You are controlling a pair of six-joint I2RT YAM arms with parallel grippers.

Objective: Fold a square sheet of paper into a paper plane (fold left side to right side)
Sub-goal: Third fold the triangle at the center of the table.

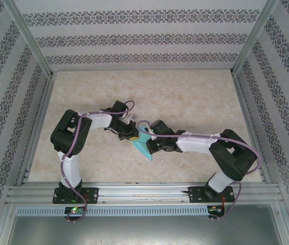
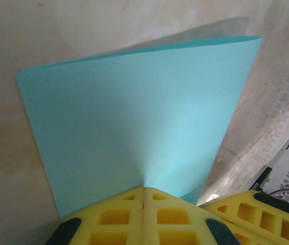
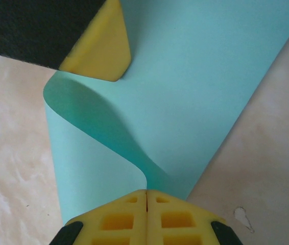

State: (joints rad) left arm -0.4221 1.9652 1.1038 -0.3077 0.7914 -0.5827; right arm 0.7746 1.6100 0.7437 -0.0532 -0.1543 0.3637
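Observation:
The square sheet of paper (image 1: 143,147) is light turquoise and lies bent over itself between both arms, on the middle of the table. In the left wrist view the sheet (image 2: 134,117) rises as a doubled panel, and my left gripper (image 2: 143,188) is shut on its near edge. In the right wrist view the sheet (image 3: 195,76) curls in a loose loop, with my right gripper (image 3: 147,191) shut on it. From above, the left gripper (image 1: 134,137) and right gripper (image 1: 152,144) pinch the paper close together. A paper plane is out of view.
The beige marbled table (image 1: 185,102) is bounded by patterned walls on three sides and an aluminium rail (image 1: 144,193) at the near edge. The right gripper's yellow fingers (image 2: 246,209) show in the left wrist view, and a left finger (image 3: 101,51) in the right wrist view.

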